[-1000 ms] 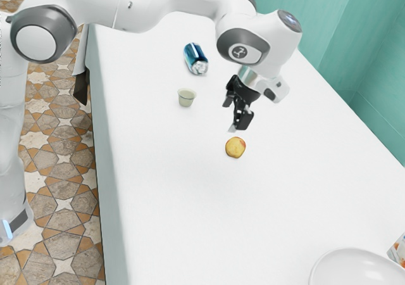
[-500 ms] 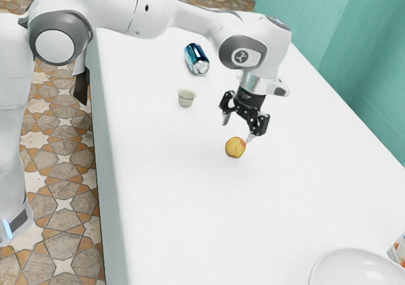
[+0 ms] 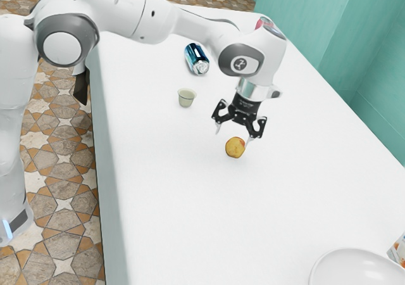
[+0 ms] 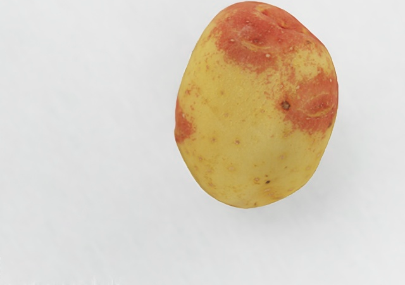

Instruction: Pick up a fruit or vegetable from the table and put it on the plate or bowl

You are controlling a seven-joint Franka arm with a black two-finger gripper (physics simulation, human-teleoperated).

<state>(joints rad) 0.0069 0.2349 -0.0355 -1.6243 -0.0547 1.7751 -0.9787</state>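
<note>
Black two-finger pincer (image 3: pixel 236 130) is held spread wide just above the yellow-and-red oval potato (image 3: pixel 235 147), nothing gripped. The potato is lying on the smooth white tabletop (image 3: pixel 190 196). A straight, centred descent is advised, with the jaws closed across the narrower width; a roll or slip is likely if it is caught off-centre. The white round plate (image 3: pixel 354 269) is set well apart, at the near corner. A pale green cup (image 3: pixel 186 97) and a toppled blue can (image 3: pixel 196 58) are placed beyond. Teal wall (image 3: pixel 329 19) and patterned tile floor (image 3: pixel 57 171) are noted.
</note>
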